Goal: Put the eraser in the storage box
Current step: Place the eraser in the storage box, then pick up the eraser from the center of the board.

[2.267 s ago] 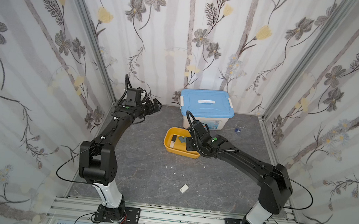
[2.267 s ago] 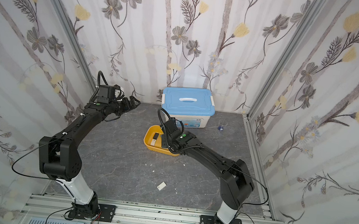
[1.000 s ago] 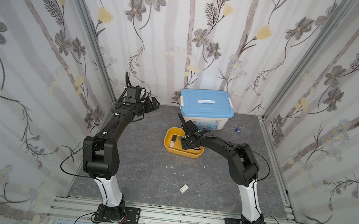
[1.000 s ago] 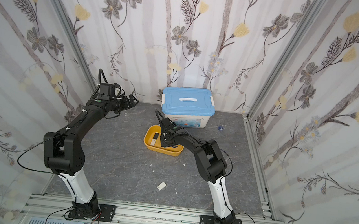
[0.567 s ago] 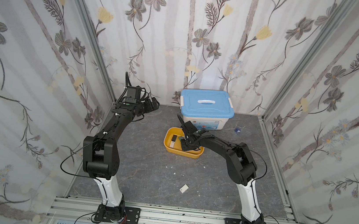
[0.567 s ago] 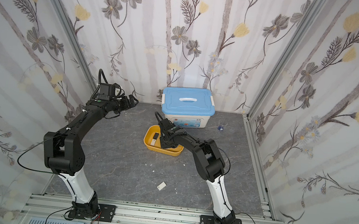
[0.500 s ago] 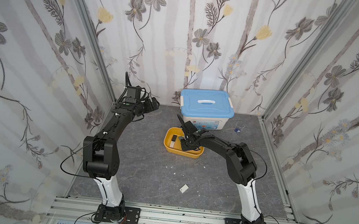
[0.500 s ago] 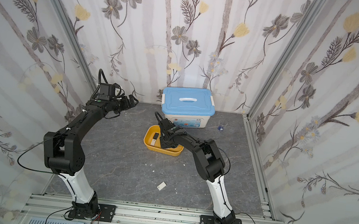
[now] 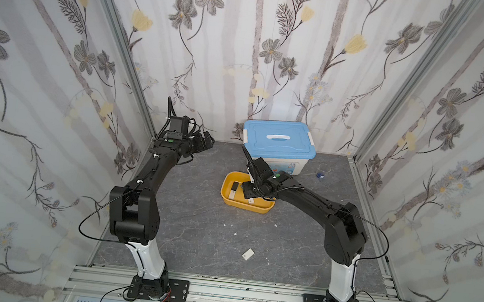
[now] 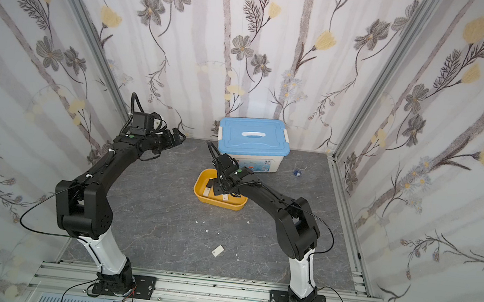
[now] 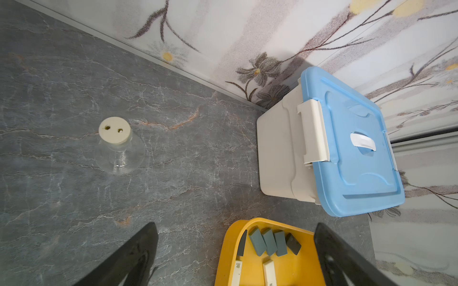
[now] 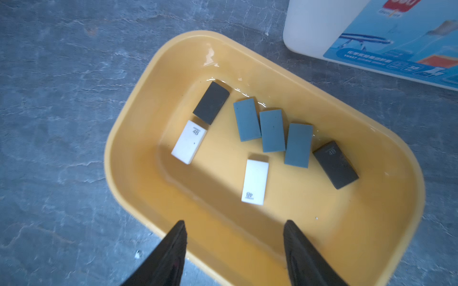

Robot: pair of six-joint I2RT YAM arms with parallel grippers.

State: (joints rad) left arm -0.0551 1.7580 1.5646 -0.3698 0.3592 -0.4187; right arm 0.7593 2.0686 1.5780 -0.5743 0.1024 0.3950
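The storage box is a shallow yellow tub, seen in both top views in front of the white bin. Several erasers lie flat on its floor: two white ones, three grey-blue ones and two dark ones. My right gripper hovers over the box's near wall, open, with nothing between its fingers. Another white eraser lies on the table near the front. My left gripper is open and empty, raised at the back left.
A white bin with a blue lid stands right behind the storage box. A clear flask with a cream stopper is at the back left. A small beaker with blue liquid is at the back right. Pale crumbs dot the grey table.
My right gripper's jaws have spread apart over the storage box, and they were shut a second ago. The left arm has stayed still.
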